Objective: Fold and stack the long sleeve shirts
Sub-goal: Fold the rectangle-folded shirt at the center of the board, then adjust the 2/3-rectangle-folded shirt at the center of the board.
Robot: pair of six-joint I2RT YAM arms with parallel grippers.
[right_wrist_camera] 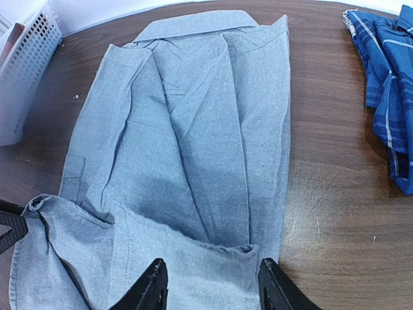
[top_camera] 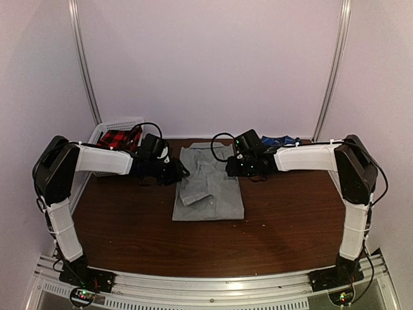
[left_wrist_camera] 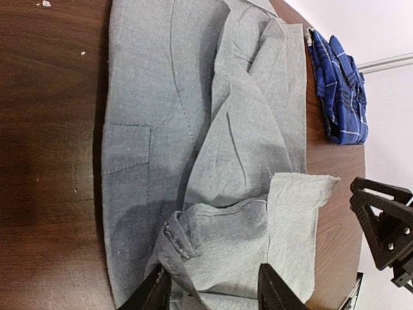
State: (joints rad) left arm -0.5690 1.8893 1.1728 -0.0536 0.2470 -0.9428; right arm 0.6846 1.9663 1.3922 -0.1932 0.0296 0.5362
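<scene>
The light grey shirt (top_camera: pixel 208 186) lies partly folded at the middle of the table, collar toward the back, sleeves folded in over its body. My left gripper (top_camera: pixel 177 172) is at its left edge and my right gripper (top_camera: pixel 230 166) at its right edge. In the left wrist view the jaws (left_wrist_camera: pixel 213 294) are open, spread over a bunched sleeve and cuff of the grey shirt (left_wrist_camera: pixel 161 116). In the right wrist view the jaws (right_wrist_camera: pixel 211 290) are open over a folded edge of the grey shirt (right_wrist_camera: pixel 206 129). The blue plaid shirt (top_camera: pixel 281 140) lies folded at the back right.
A white basket (top_camera: pixel 110 126) with a red plaid cloth (top_camera: pixel 119 139) stands at the back left. The blue plaid shirt also shows in the left wrist view (left_wrist_camera: pixel 340 90) and the right wrist view (right_wrist_camera: pixel 387 90). Bare brown table (top_camera: pixel 206 245) lies in front.
</scene>
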